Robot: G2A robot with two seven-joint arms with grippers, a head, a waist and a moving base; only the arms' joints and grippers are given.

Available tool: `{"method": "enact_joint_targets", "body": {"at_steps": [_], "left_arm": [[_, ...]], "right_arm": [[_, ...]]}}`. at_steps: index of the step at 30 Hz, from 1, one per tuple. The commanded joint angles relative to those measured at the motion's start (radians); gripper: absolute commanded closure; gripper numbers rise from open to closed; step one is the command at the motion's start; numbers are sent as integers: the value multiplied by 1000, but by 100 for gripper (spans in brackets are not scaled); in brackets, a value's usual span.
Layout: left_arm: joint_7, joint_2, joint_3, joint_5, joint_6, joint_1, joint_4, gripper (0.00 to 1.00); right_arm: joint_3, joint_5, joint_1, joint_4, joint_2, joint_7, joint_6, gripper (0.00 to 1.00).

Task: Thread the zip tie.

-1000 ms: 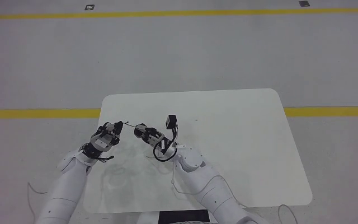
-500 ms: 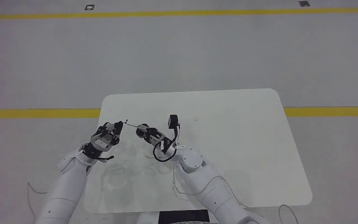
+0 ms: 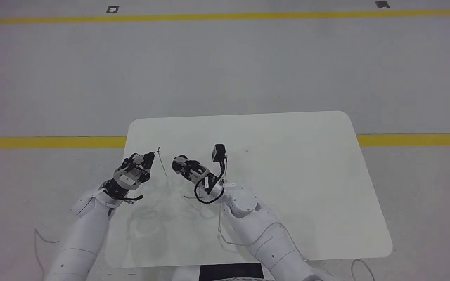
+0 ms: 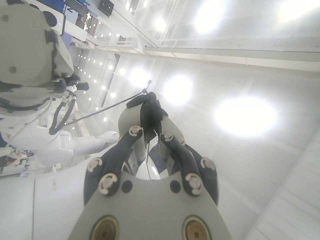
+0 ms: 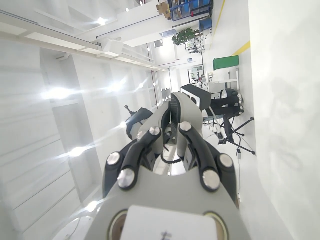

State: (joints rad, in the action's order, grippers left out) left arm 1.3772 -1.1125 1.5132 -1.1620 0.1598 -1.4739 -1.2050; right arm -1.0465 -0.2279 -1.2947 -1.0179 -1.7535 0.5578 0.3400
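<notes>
A thin black zip tie [image 3: 162, 161] [image 4: 110, 106] is held above the white table [image 3: 302, 154] near its left side. My left gripper [image 3: 146, 160] [image 4: 150, 101] is shut on the tie close to its head end. A short tip sticks out past the fingertips, and the long strap runs front to back beside the other gripper. My right gripper [image 3: 177, 164] [image 5: 172, 101] hovers just right of the strap with its fingers shut. I see nothing between them. In the right wrist view, the left gripper [image 5: 136, 118] shows beyond the fingertips with the tie's tip above it.
The table's right and far parts are bare white surface. Its left edge [image 3: 126, 151] lies close to the left gripper. Yellow floor lines [image 3: 56, 142] run past the table on both sides.
The strap, which pointed across to the right gripper's tips, now swings to run front to back beside them. The right gripper shifted slightly right. The left gripper stayed put.
</notes>
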Motion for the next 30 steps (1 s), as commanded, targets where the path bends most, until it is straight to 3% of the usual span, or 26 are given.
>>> {"method": "enact_joint_targets", "body": {"at_steps": [1, 13, 15, 19, 20, 30], "left_arm": [[0, 0, 0, 0, 0, 0, 0, 100], [0, 0, 0, 0, 0, 0, 0, 100], [0, 0, 0, 0, 0, 0, 0, 100], [0, 0, 0, 0, 0, 0, 0, 100], [0, 0, 0, 0, 0, 0, 0, 100], [0, 0, 0, 0, 0, 0, 0, 100]], "right_arm": [[-5, -24, -4, -4, 3, 46, 0, 0], [12, -178, 5, 22, -3, 197, 0, 1], [16, -224, 11, 33, -6, 221, 0, 8], [21, -310, 27, 60, -13, 263, 0, 48], [24, -332, 30, 65, -15, 274, 0, 52], [55, -490, 75, 140, -31, 327, -45, 64]]}}
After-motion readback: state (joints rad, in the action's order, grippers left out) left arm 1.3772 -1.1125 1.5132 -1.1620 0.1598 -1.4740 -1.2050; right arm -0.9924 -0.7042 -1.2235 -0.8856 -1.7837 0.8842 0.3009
